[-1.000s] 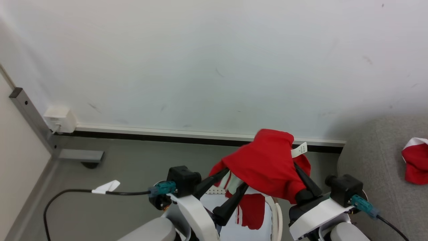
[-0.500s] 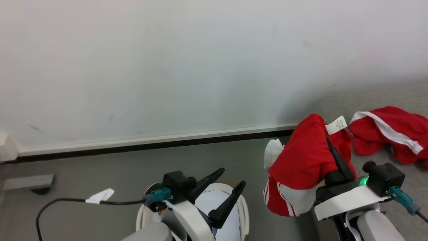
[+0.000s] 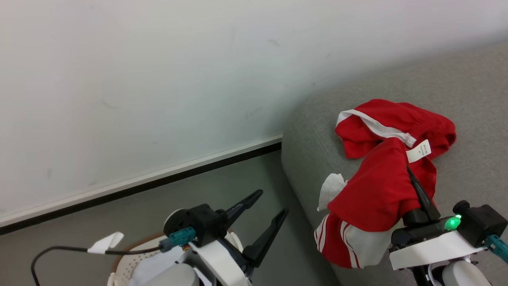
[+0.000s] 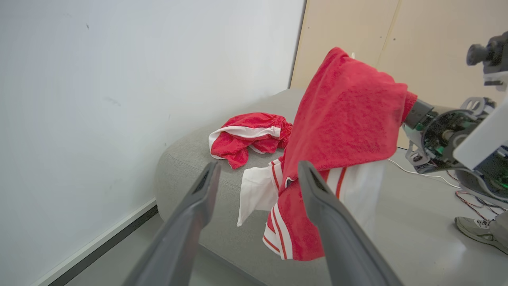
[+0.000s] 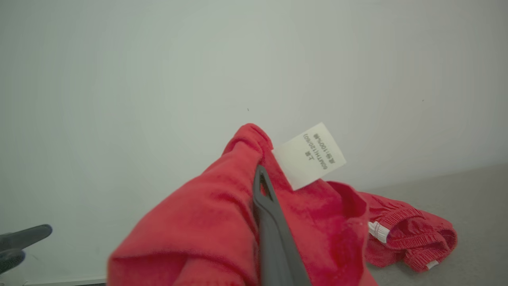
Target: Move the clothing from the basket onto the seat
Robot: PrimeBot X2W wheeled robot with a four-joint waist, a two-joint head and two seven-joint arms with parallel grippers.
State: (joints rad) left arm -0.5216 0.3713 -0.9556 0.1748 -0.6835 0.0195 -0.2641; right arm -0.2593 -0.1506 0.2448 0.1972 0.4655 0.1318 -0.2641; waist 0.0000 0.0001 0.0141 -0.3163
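My right gripper (image 3: 406,171) is shut on a red garment (image 3: 375,194) with white stripes and a white label (image 3: 418,151). The garment drapes over the fingers and hides one of them, hanging above the grey sofa's (image 3: 317,135) left edge. In the right wrist view one dark finger (image 5: 266,216) lies across the held garment (image 5: 210,222). A second red garment (image 3: 397,121) lies crumpled on the sofa just beyond. My left gripper (image 3: 270,204) is open and holds nothing, above the cream basket (image 3: 125,267) at the lower left. In the left wrist view the left gripper (image 4: 258,171) points toward the held garment (image 4: 349,115).
A white wall (image 3: 158,79) with a dark baseboard (image 3: 158,182) runs behind the grey floor (image 3: 190,194). A black cable (image 3: 59,250) with a white tag trails at lower left. White lining cloth (image 3: 152,265) sits in the basket. A person's shoe (image 4: 480,234) stands on the floor beyond the sofa.
The head view has swung right, bringing the sofa into view. My right gripper carried the red garment from above the basket to over the sofa's edge, beside the other garment. The left gripper stays open.
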